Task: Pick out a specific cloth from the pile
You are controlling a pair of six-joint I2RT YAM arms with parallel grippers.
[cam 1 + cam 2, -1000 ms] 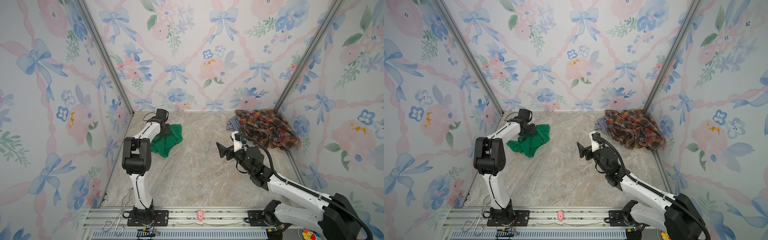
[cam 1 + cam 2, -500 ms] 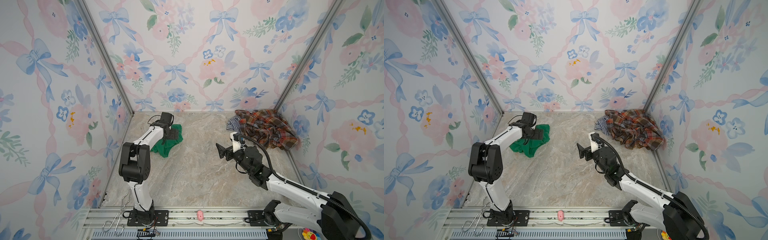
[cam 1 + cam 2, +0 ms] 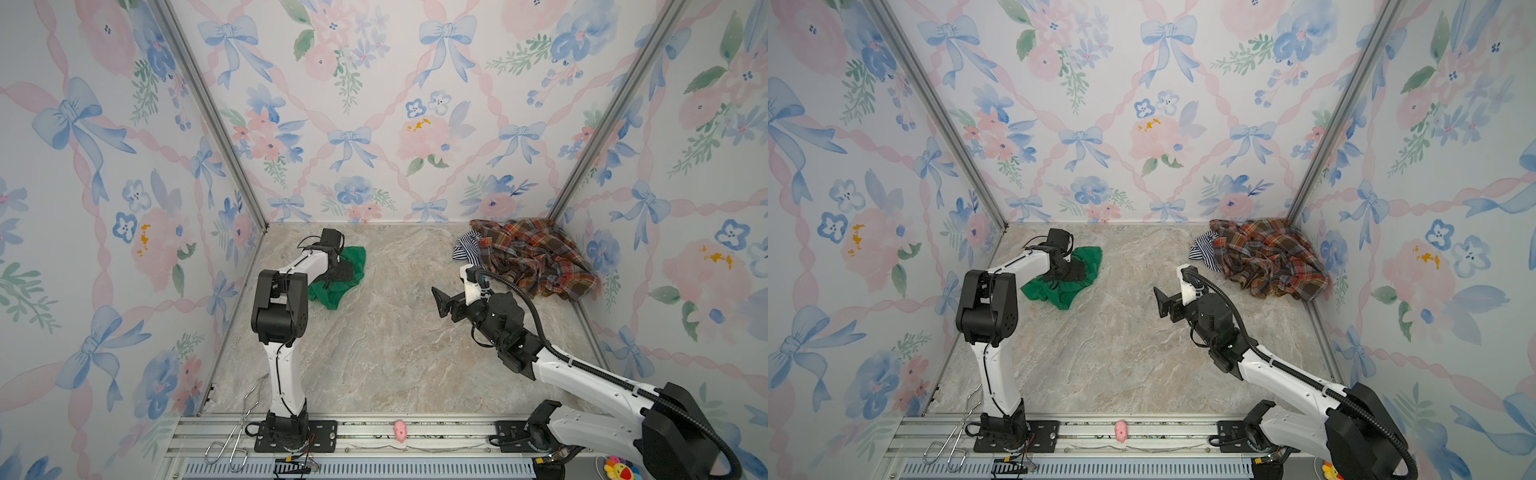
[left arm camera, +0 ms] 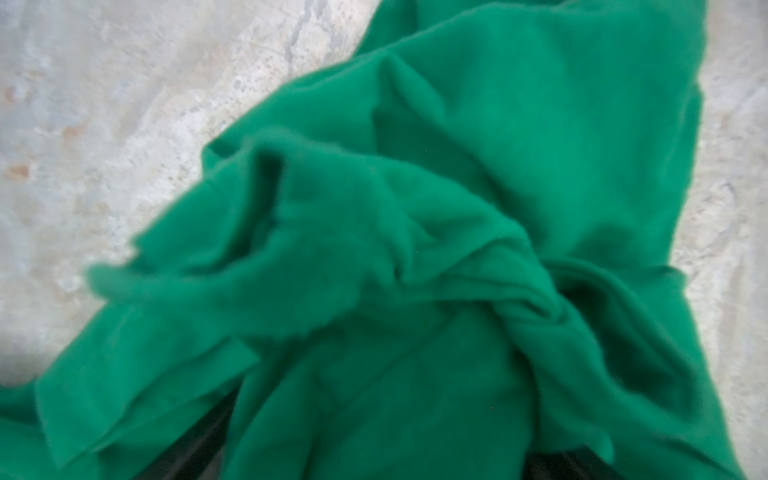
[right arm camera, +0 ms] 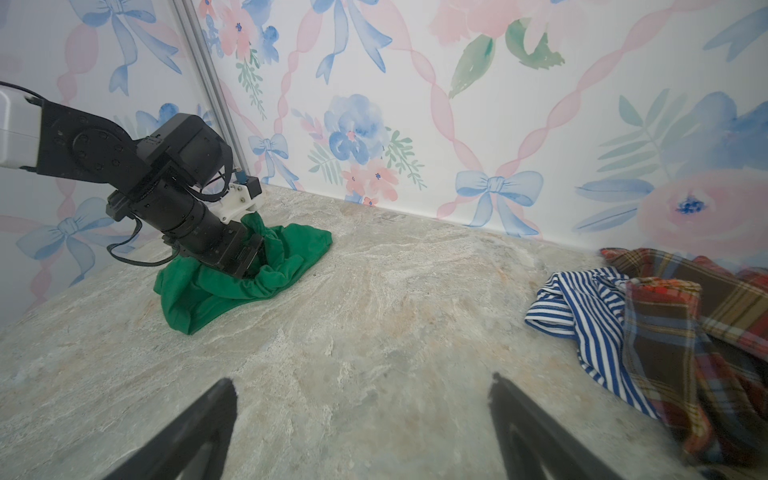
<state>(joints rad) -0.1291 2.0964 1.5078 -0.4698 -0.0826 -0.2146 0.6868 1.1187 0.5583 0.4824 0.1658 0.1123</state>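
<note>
The green cloth (image 3: 353,257) (image 3: 1090,257) lies crumpled on the marble floor at the far left, apart from the pile. My left gripper (image 3: 343,272) (image 5: 249,259) presses down into it. In the left wrist view the cloth (image 4: 498,145) fills the picture, and one dark finger (image 4: 212,436) shows far from the other, so the jaws stand open with fabric draped between them. The pile sits in the far right corner: a plaid shirt (image 3: 536,257) (image 5: 706,332) over a striped cloth (image 3: 465,249) (image 5: 582,316). My right gripper (image 3: 440,301) (image 5: 361,382) hovers open over bare floor, left of the pile.
Flowered walls with metal corner posts (image 3: 212,116) close in three sides. On the front rail lie a small pink toy (image 3: 400,430) and metal tongs (image 3: 237,436). A yellow toy (image 3: 619,469) sits at the front right.
My left arm's elbow dipped and came back while the gripper stayed on the green cloth at the far left. The right arm has hardly moved.
</note>
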